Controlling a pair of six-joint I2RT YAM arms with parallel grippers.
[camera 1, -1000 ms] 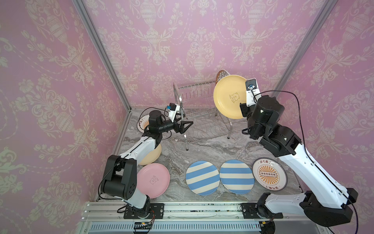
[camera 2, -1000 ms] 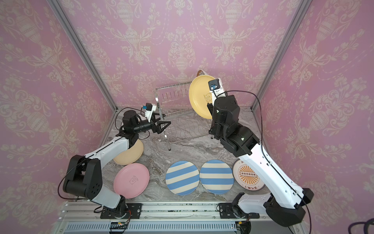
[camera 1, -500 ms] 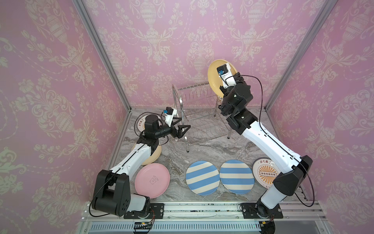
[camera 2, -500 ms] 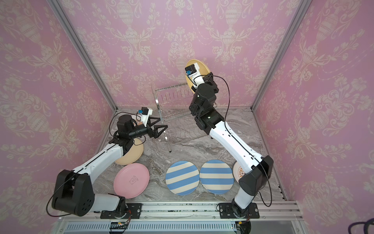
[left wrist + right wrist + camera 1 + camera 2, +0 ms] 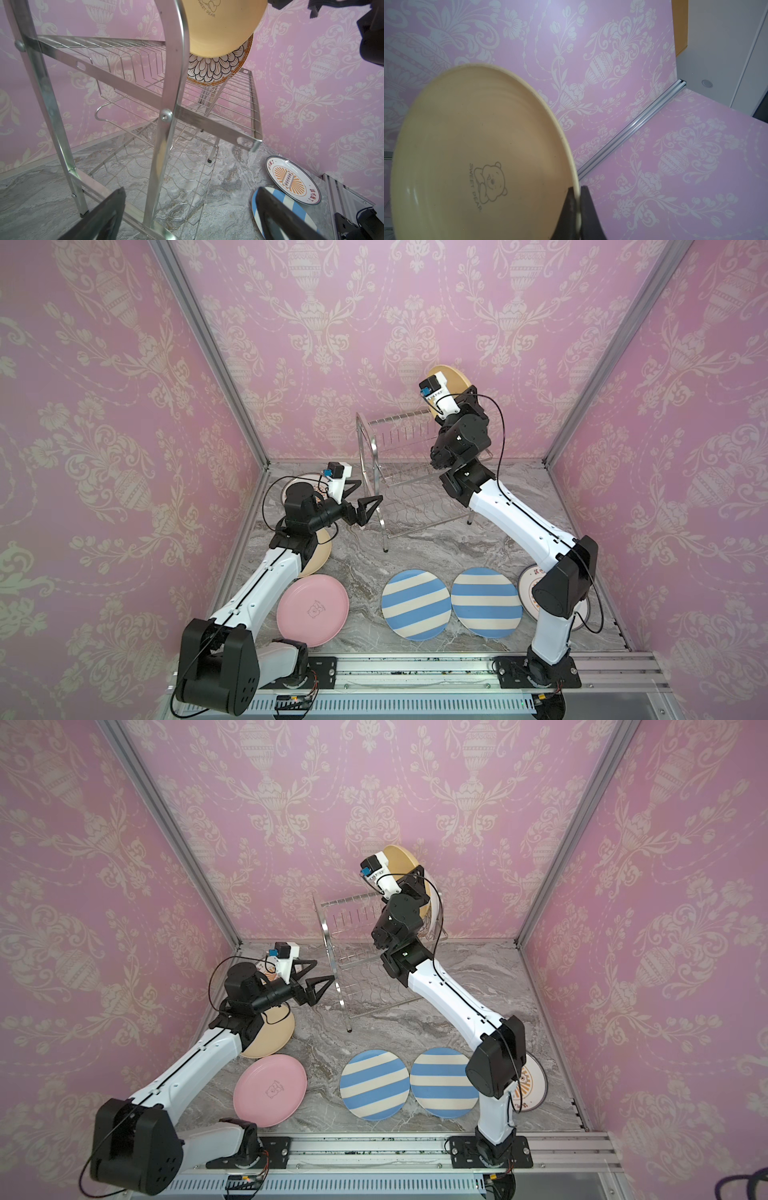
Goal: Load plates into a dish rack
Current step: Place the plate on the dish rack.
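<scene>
**Jaws.** The right gripper [image 5: 577,189] was closed on the rim of the yellow plate [image 5: 477,155], with one finger on each face. The left gripper [image 5: 370,491] stood wide open and held nothing. It was just beside the left side frame of the dish rack [image 5: 409,472]; contact could not be told.

**Position of the held plate.** The yellow plate was held on edge above the right end of the rack's upper tier.

**Differences between views.**
- The right wrist view alone showed the pinch; a bear drawing with lettering on the plate's face showed there and, partly cut off, in the left wrist view.
- The left wrist view alone showed the brown floral plate [image 5: 214,68] standing in the upper tier directly behind the yellow one. Whether the yellow plate's lower edge touched the wires was hidden.

**Plates lying flat on the marble table [image 5: 415,547], in both top views.**
- Pink plate [image 5: 312,610]: near left.
- Striped plate [image 5: 415,605] and second striped plate [image 5: 486,602]: near centre.
- Sunburst plate [image 5: 525,585]: near right, partly behind the right arm.
- Cream plate [image 5: 320,562]: under the left arm.
- Another plate [image 5: 303,481]: far left, mostly hidden.
</scene>
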